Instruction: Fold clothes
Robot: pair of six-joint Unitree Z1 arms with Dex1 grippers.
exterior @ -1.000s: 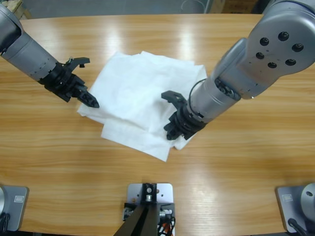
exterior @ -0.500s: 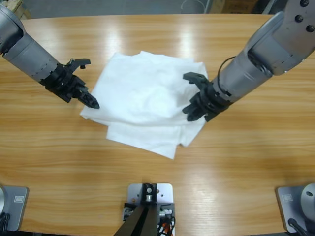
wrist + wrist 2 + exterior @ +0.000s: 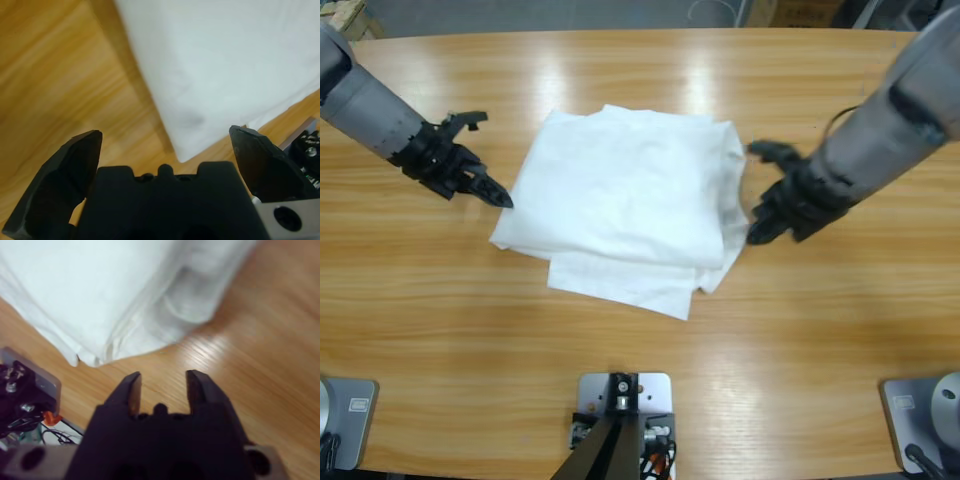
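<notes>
Folded T-shirt lies flat, long axis across table; both arms' jaws open, empty.

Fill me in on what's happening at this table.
Two robot arms are working on a white T-shirt that lies folded into a rough rectangle on the wooden table. Neither arm holds it at this moment. The left gripper sits just off one side edge of the shirt with its jaws wide apart. The right gripper is beside the opposite edge, over bare wood, with its jaws set a narrow gap apart and nothing between them.
</notes>
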